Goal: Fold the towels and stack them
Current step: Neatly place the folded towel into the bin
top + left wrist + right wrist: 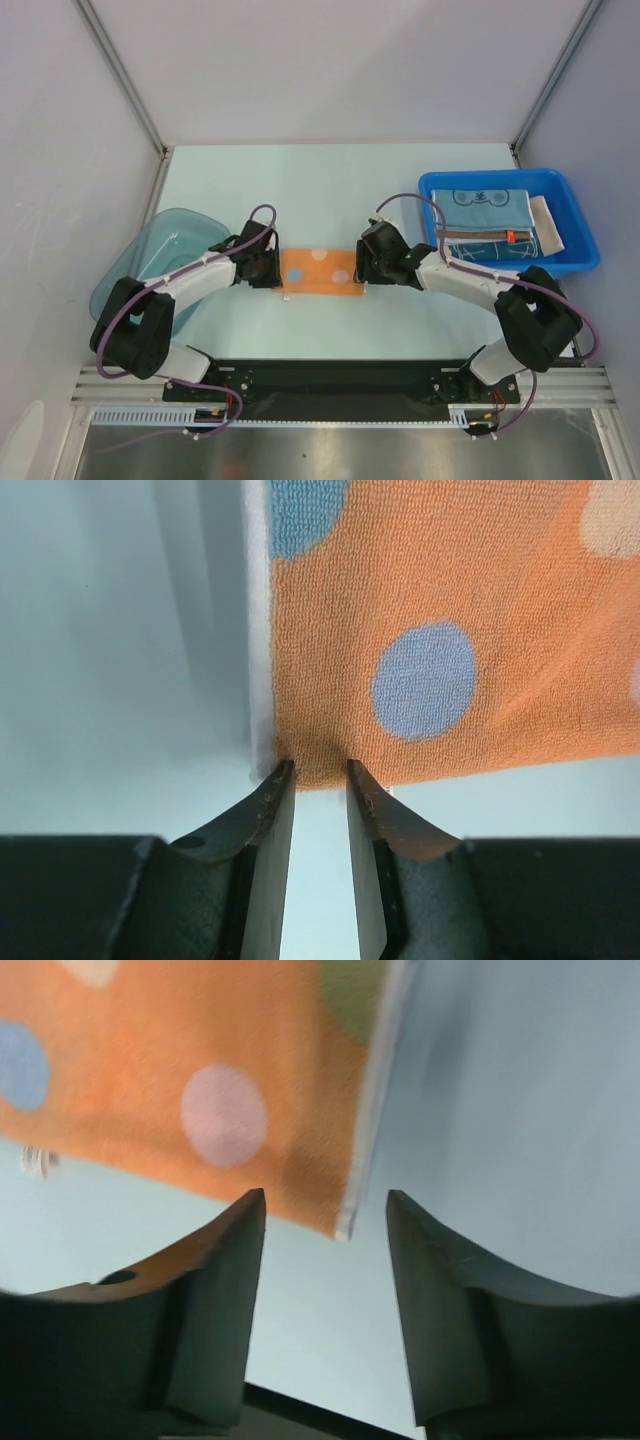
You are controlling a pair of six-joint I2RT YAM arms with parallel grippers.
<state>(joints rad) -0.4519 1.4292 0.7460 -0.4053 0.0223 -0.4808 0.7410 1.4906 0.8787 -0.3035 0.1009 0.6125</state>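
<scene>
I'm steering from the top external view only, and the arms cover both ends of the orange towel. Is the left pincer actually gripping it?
Observer: Yes, it appears so. In the left wrist view, the left pincer has its fingertips pinched on the near edge of the orange towel, right at a corner, and the cloth bunches slightly between them.
Operator: And the right one, does it grip too?
Observer: No. In the right wrist view, the right pincer stands open. The towel's corner lies in the gap between its fingers and is not clamped.
</scene>
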